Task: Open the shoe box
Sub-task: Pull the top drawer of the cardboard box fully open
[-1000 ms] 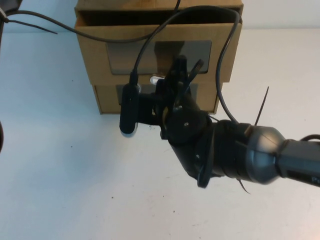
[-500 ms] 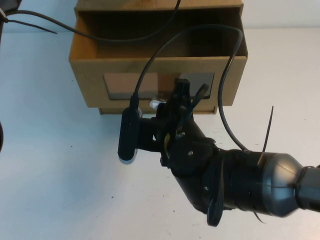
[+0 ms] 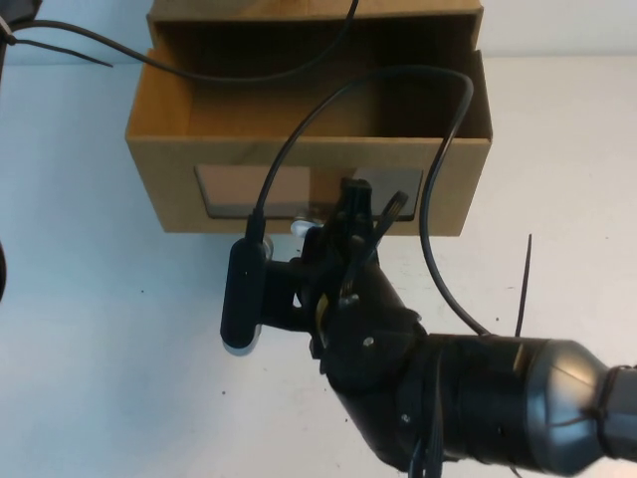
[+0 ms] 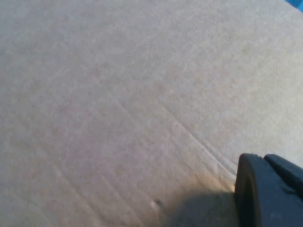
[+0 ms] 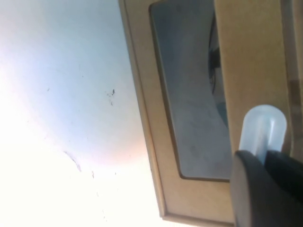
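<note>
shoe box (image 3: 299, 10) at far centre, its drawer (image 3: 159, 189) drawn nearward; right gripper (image 3: 366, 204) at drawer front, pinching white handle (image 5: 262, 125). left gripper (image 4: 265, 189) against cardboard, state cannot be told.

Black right arm (image 3: 398, 349) carries a grey segment (image 3: 557, 408) and looping black cable (image 3: 423, 69).

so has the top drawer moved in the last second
Yes: the top drawer slid out of the box shell toward the robot, right claw shut on its handle; left claw by cardboard.
</note>
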`<state>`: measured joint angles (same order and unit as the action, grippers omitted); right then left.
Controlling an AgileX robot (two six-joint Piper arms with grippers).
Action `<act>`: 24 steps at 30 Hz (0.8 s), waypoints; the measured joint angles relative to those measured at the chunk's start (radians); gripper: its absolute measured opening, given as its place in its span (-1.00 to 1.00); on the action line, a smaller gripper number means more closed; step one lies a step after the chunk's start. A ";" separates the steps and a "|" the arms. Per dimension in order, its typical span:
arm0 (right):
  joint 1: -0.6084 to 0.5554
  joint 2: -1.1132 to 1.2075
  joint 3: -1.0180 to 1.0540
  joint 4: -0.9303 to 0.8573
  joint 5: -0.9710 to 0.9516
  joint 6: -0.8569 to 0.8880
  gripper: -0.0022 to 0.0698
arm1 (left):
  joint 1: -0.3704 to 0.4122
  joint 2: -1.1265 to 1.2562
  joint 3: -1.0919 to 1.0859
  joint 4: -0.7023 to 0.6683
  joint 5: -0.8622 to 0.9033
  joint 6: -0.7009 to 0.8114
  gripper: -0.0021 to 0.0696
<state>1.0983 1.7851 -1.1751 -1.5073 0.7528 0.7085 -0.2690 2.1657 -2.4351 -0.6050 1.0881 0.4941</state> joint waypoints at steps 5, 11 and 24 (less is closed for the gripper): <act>0.021 -0.027 0.000 0.052 0.027 -0.004 -0.91 | 0.000 0.000 0.000 0.000 0.000 -0.006 -0.96; 0.035 -0.045 0.000 0.119 0.050 -0.026 -0.91 | 0.000 0.000 0.000 -0.003 0.000 -0.008 -0.96; 0.073 -0.045 0.000 0.214 0.075 -0.074 -0.91 | 0.000 0.000 0.000 -0.008 0.004 -0.011 -0.96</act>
<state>1.1716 1.7401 -1.1751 -1.2932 0.8283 0.6344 -0.2690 2.1657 -2.4351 -0.6129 1.0922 0.4835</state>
